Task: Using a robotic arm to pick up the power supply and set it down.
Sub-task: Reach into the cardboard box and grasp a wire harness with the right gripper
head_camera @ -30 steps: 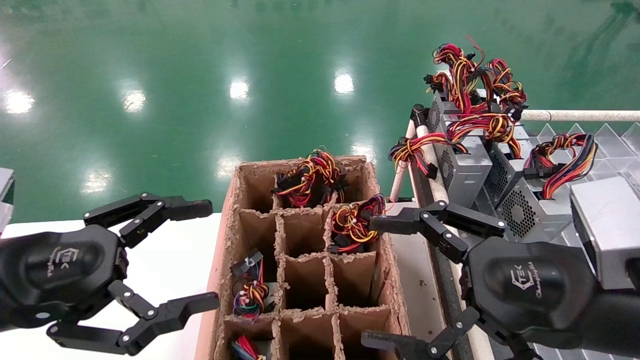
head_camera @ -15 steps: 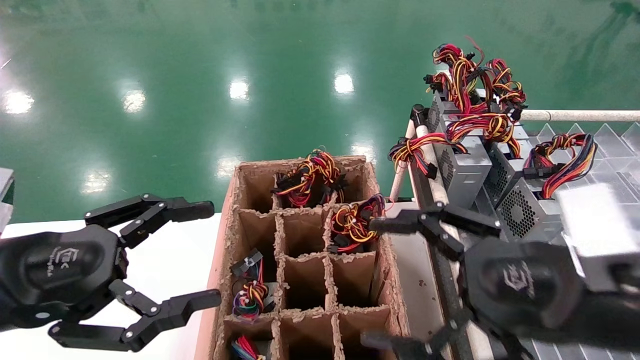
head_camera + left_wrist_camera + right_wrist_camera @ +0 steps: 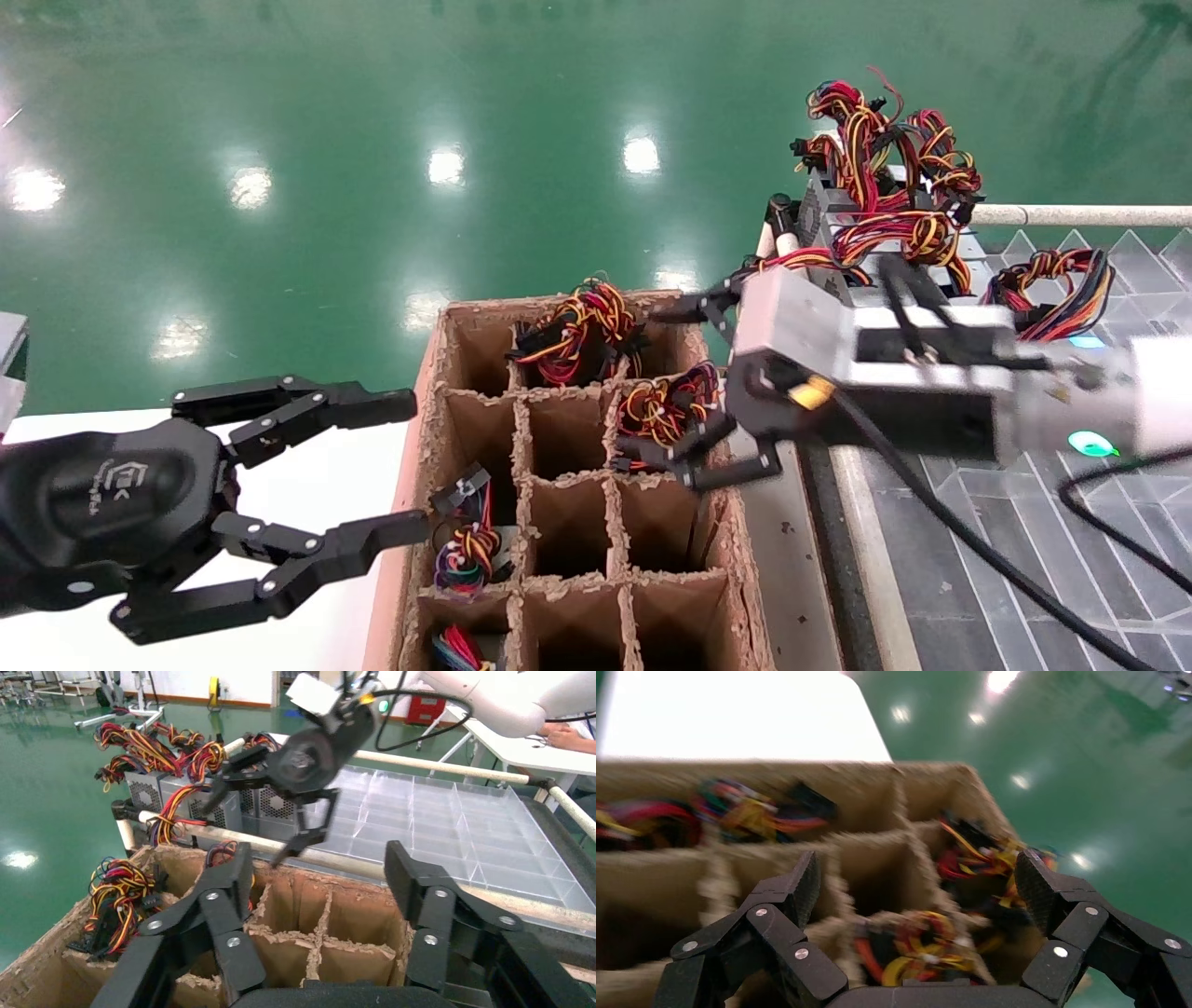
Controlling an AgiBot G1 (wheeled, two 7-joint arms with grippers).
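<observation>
My right gripper is open with nothing between its fingers. It hangs over the far right cells of the brown carton, above a cell with a wire bundle. The right wrist view shows its gripper above that wire bundle. The power supply's bundle of yellow, red and blue-purple wires lies on the rack at the right; its grey box is hidden behind my right wrist block. My left gripper is open at the carton's left wall. In the left wrist view, the left gripper faces the right gripper.
More grey power supplies with red and yellow wires crowd the rack's far corner, behind a pale rail. A clear divided tray covers the rack. Several carton cells hold wire bundles. A white table lies on the left, green floor beyond.
My right arm has come down, turned and swung left, from beside the rack's edge to over the carton's far right cells. My left gripper has edged toward the carton.
</observation>
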